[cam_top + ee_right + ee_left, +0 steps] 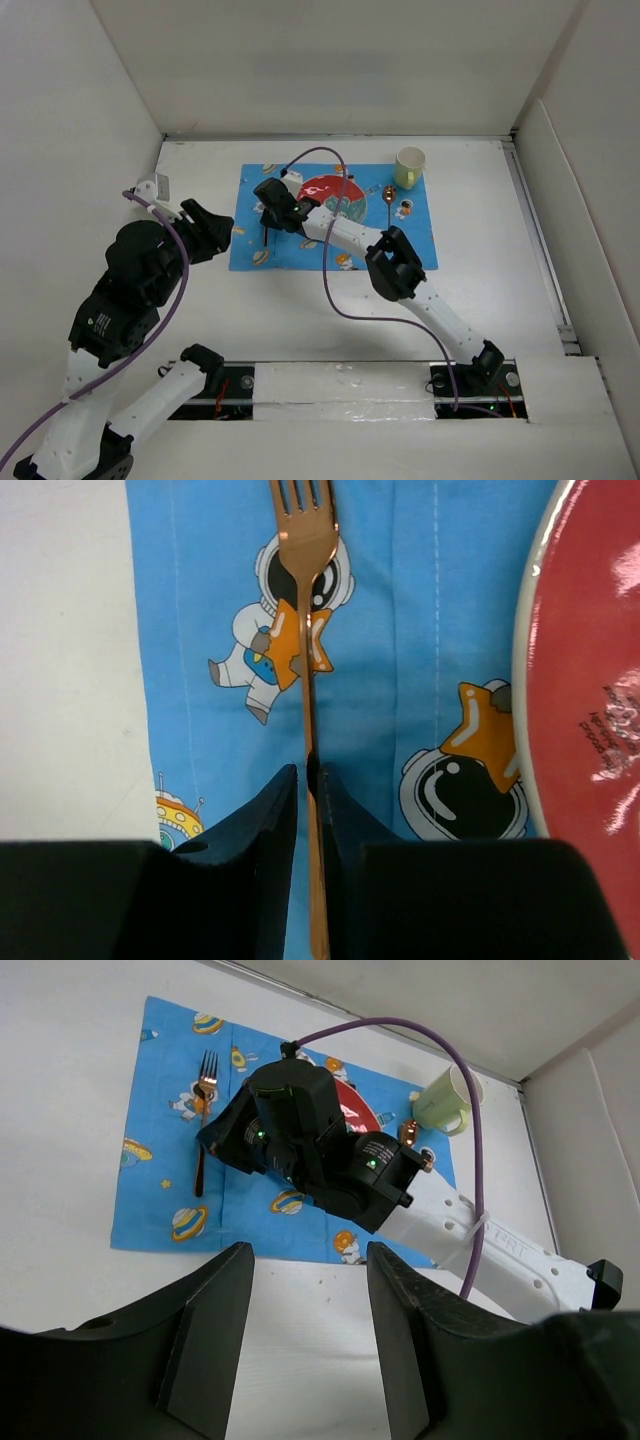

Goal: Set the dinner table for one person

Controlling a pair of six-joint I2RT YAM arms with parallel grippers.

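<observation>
My right gripper [311, 775] is shut on the handle of a copper fork [303, 540]. The fork lies lengthwise on the blue cartoon-print mat [420, 630], left of the red plate [590, 680]. From above, the right gripper [268, 205] is over the mat's left part, with the fork handle [264, 238] sticking out below it. A copper spoon [387, 200] lies right of the plate [338, 195], and a pale yellow mug [409, 166] stands at the mat's far right corner. My left gripper [215, 232] is open and empty, above the white dinner table [200, 300] left of the mat.
The table has low white walls at the left, back and right [535, 150]. In the left wrist view the right arm [330, 1155] lies across the mat [160, 1190], with the fork [203, 1110] at its left and the mug [447, 1100] behind.
</observation>
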